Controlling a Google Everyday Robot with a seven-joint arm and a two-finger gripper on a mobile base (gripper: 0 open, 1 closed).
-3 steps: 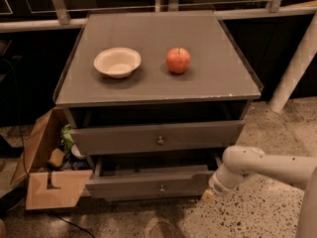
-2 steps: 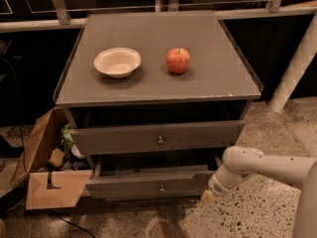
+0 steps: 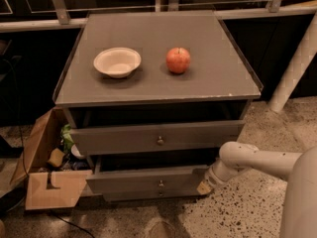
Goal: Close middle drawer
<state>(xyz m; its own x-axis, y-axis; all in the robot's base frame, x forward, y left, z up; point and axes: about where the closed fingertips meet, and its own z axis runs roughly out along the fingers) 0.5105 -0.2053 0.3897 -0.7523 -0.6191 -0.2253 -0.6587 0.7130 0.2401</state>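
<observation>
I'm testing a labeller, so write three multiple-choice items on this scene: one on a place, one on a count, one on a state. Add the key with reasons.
1. Where is the end effector?
A. high up at the far left
B. at the right end of the middle drawer front
C. out of view

2. How many things lie on the cabinet top?
A. one
B. two
C. four

3. The middle drawer is:
A. pulled out
B. fully shut
C. taken away

Key:
1 B: the arm reaches in low from the right and ends at that drawer front.
2 B: only a bowl and an apple are there.
3 A: its front stands forward, with a dark gap above it.
</observation>
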